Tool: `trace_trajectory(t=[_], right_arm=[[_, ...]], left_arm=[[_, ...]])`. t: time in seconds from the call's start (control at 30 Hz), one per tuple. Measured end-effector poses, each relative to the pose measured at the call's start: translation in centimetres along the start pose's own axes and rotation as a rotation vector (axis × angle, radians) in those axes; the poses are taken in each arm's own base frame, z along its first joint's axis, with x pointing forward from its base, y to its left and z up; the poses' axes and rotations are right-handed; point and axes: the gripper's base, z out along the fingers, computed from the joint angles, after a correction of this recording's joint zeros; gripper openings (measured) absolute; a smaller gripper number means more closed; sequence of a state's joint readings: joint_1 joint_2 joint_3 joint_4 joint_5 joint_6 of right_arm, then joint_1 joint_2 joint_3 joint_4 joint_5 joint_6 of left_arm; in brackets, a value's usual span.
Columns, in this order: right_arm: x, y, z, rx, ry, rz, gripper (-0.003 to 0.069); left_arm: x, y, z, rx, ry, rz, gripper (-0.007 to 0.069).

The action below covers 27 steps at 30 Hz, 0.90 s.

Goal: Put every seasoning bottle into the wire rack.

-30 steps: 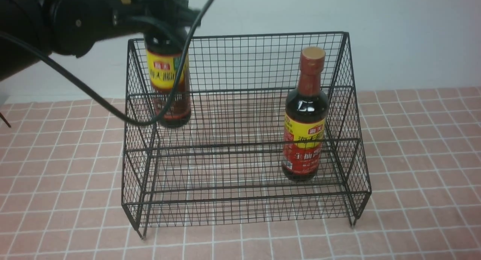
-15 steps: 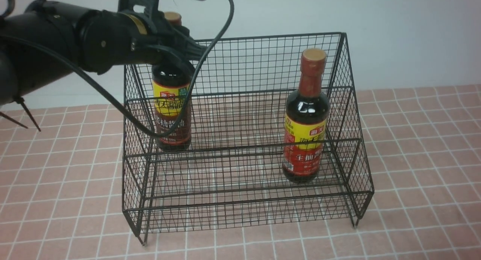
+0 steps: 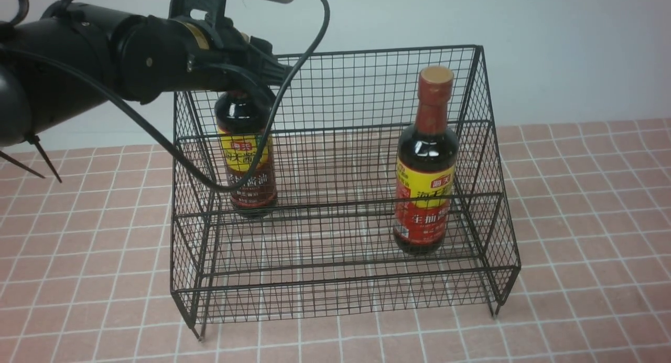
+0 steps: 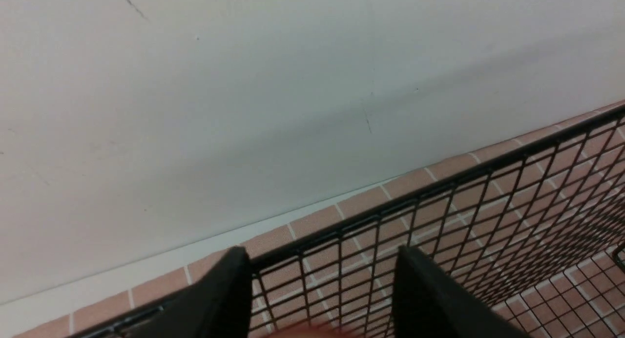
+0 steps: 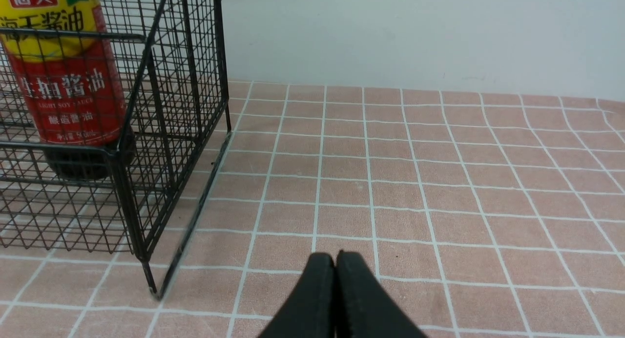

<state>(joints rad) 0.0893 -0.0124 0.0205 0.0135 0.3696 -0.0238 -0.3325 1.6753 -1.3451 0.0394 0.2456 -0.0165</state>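
1. Yellow-and-red-labelled bottle [image 3: 246, 158] stood upright on the upper tier of the wire rack [image 3: 335, 195], at its left end, directly below my left gripper [image 3: 251, 72]; its long axis ran straight up into the gap between my fingers [image 4: 219, 299].
2. My left jaws stood parted around the neck; a reddish blur of cap showed between them in the left wrist view, with clear space on either side, so I judged the bottle released rather than gripped.
3. My left arm was plainly the nearer one, and my open fingers could draw back off the neck along their own slanted direction.
4. My right gripper [image 5: 336, 269] was closed and empty, low over the tiled table [image 5: 439, 181], beside the rack's right end.
5. Red-labelled bottle [image 3: 425, 163] stood upright on the lower tier, right side.
6. Both bottles were smooth dark glass with glossy labels and round caps; the rack was thin black mesh; the table had matt pink squares.
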Motion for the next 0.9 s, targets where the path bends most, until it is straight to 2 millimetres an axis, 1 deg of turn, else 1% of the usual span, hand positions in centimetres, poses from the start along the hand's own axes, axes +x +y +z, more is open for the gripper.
trace_trajectory(t=[0.1,0.17,0.27,0.43,0.47,0.5,0.53,0.6,0.63,0.67,0.7,0.77,0.83,0.87,0.9], right_arm=[[0.0,0.0,0.0,0.000,0.000,0.000,-0.0008],[0.0,0.0,0.0,0.000,0.000,0.000,-0.0008],[0.0,0.0,0.0,0.000,0.000,0.000,-0.0008],[0.0,0.0,0.0,0.000,0.000,0.000,-0.0008],[0.0,0.0,0.0,0.000,0.000,0.000,-0.0008],[0.0,0.0,0.0,0.000,0.000,0.000,-0.0008],[0.0,0.0,0.0,0.000,0.000,0.000,-0.0008],[0.0,0.0,0.0,0.000,0.000,0.000,-0.0008],[0.0,0.0,0.0,0.000,0.000,0.000,-0.0008],[0.0,0.0,0.0,0.000,0.000,0.000,-0.0008],[0.0,0.0,0.0,0.000,0.000,0.000,-0.0008],[0.0,0.0,0.0,0.000,0.000,0.000,-0.0008],[0.0,0.0,0.0,0.000,0.000,0.000,-0.0008],[0.0,0.0,0.0,0.000,0.000,0.000,-0.0008],[0.0,0.0,0.0,0.000,0.000,0.000,-0.0008]], left_arm=[[-0.1,0.0,0.0,0.001,-0.004,-0.001,0.0442],[-0.2,0.0,-0.1,0.001,-0.007,-0.001,0.0449],[-0.7,0.0,-0.8,0.001,-0.026,-0.002,0.0449],[-3.1,0.1,-4.8,-0.003,-0.132,0.000,0.0447],[-3.8,0.1,-6.2,-0.004,-0.166,-0.001,0.0444],[-4.0,0.2,-6.4,-0.004,-0.172,-0.001,0.0444],[-4.4,0.2,-7.4,-0.005,-0.191,-0.001,0.0436],[-5.3,0.2,-10.1,-0.007,-0.233,-0.001,0.0405],[-5.6,0.3,-11.7,-0.008,-0.239,0.001,0.0372],[-5.8,0.3,-13.5,-0.010,-0.243,0.000,0.0321],[-5.9,0.3,-14.0,-0.010,-0.242,0.000,0.0312],[-6.0,0.4,-17.3,-0.013,-0.243,-0.002,0.0204],[-5.7,0.4,-20.5,-0.016,-0.226,-0.004,0.0082],[-5.6,0.4,-21.7,-0.017,-0.224,-0.004,0.0045],[-5.4,0.5,-22.8,-0.018,-0.223,-0.005,0.0030]])
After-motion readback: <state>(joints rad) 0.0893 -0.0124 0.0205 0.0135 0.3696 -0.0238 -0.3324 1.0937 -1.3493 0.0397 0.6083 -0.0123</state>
